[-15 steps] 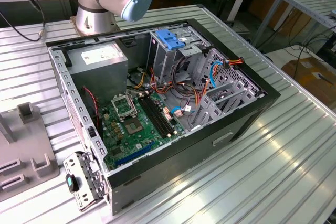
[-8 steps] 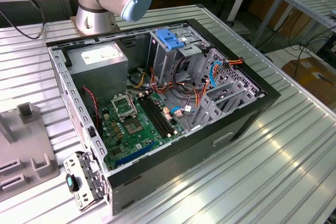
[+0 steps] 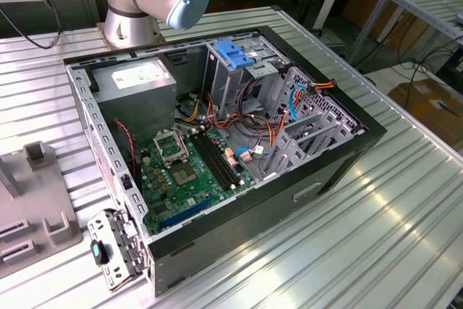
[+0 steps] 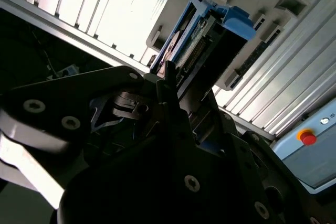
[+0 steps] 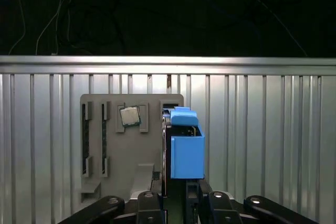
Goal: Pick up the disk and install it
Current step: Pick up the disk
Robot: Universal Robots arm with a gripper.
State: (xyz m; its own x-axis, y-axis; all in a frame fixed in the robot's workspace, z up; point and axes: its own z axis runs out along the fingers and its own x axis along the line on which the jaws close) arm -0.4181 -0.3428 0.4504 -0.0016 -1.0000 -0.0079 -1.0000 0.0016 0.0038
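Between the jaws of the gripper (image 5: 176,188), which are closed on one end of it, sits the disk (image 5: 186,150), a grey-metal drive in a bright blue carrier standing on edge in both wrist views. Just beyond it lies a grey fixture plate (image 5: 126,150) carrying a processor chip (image 5: 129,115) and narrow slots, resting on the ribbed aluminium table (image 5: 262,129). At the exterior view's left the plate lies near the open computer case (image 3: 217,128), whose drive cage (image 3: 239,70) with a blue latch (image 3: 235,52) rises beside the green motherboard (image 3: 188,171).
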